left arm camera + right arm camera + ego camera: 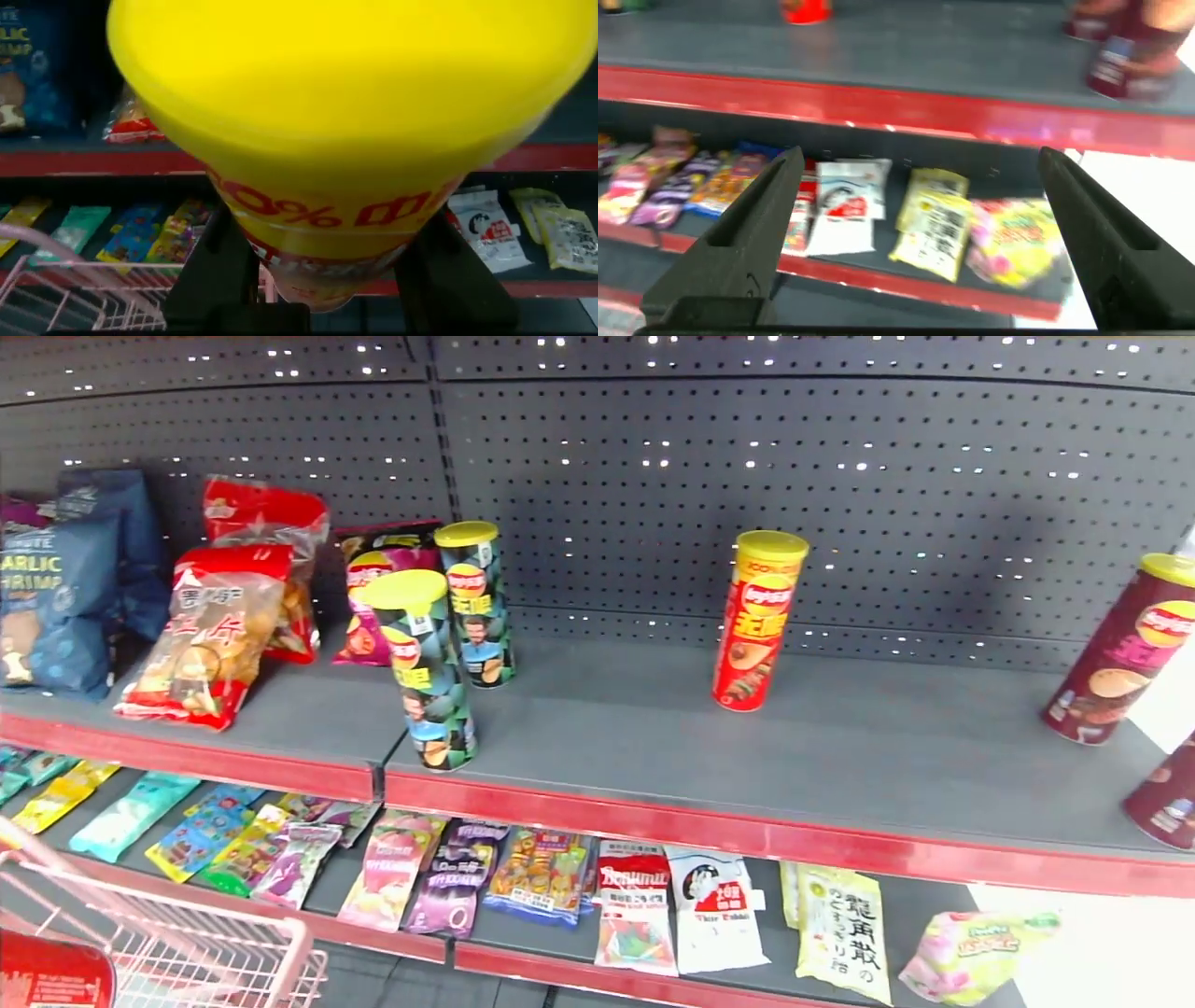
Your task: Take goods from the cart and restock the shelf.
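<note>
A red chip can with a yellow lid [346, 140] stands close before the camera in the left wrist view, lid towards it. My left gripper [327, 280] is shut on its body, one dark finger on each side. Behind it lies the red-edged shelf. My right gripper [915, 252] is open with nothing between its wide-spread fingers, held in front of the shelf's red front edge [878, 103]. On the grey shelf [747, 756] stands a matching red can [756, 621] near the middle. The pink wire cart [168, 943] sits low at the left.
Two dark patterned cans [425, 672] stand left of the shelf's middle, snack bags [210, 635] farther left, and maroon cans [1116, 653] at the right end. Bare shelf lies on both sides of the red can. The lower shelf carries several flat candy packets [635, 905].
</note>
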